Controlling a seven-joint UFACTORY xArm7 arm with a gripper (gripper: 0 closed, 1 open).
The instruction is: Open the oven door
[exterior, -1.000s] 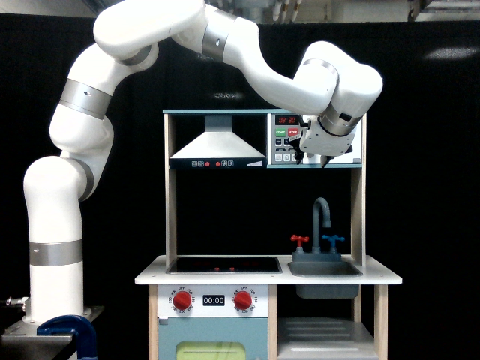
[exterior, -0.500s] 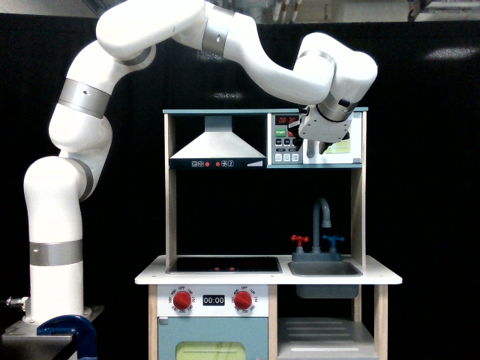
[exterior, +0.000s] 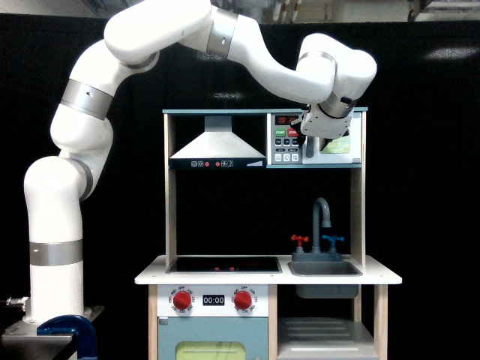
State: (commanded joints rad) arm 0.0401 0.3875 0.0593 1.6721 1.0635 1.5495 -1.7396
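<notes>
1. The end effector [exterior: 313, 148] is seen pressed up against the front of the oven door [exterior: 337, 148], at the upper right of the toy kitchen in the exterior view, just beside the button panel [exterior: 284, 144].
2. The oven door lies directly behind and slightly to the exterior view's right of the end effector; its pale window is partly covered by the wrist.
3. The fingers are at the door with their tips apart; whether they have begun to close cannot be told.
4. The step in hand is judged to be the securing of the vertical bar handle, which is not clearly seen.
5. A firm hold should be confirmed first; the pull is then best made along an arc about the hinge, slowly, so that the light kitchen frame [exterior: 170, 195] is not dragged.
</notes>
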